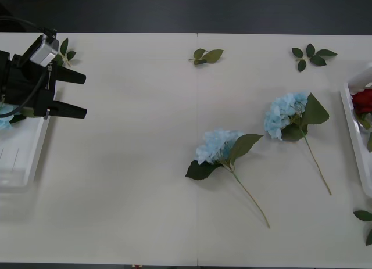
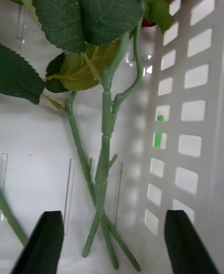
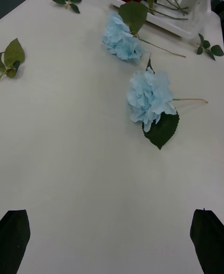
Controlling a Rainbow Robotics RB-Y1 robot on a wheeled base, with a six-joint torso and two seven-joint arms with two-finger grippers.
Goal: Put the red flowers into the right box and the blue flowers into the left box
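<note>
Blue flowers are what remains loose: two lie on the white table [image 1: 116, 182], one near the middle [image 1: 216, 146] and one farther right [image 1: 286, 115], each with its stem running toward the near right. The left pincer [image 1: 81, 94] hovers at the far left beside the left box [image 1: 29, 158], where a bit of pale blue bloom [image 1: 4, 119] already shows, and its black fingers are spread and empty. From that pincer the middle bloom lies well to the right and a little nearer, head toward the pincer and stem trailing away; in the left wrist view it is the closer of the two [image 3: 149, 95], with the other beyond it [image 3: 120, 38].

The right pincer [image 2: 112, 241] is down inside the right box [image 2: 196, 129], fingers spread around nothing, green stems [image 2: 103, 162] of the red flowers [image 1: 363, 99] lying between them. The right arm is closer to the blue blooms and looks the likelier to make the next reach.

Loose leaf sprigs dot the far edge [image 1: 207, 56] and the right side [image 1: 313, 55]; a dark floor lies beyond the table.
</note>
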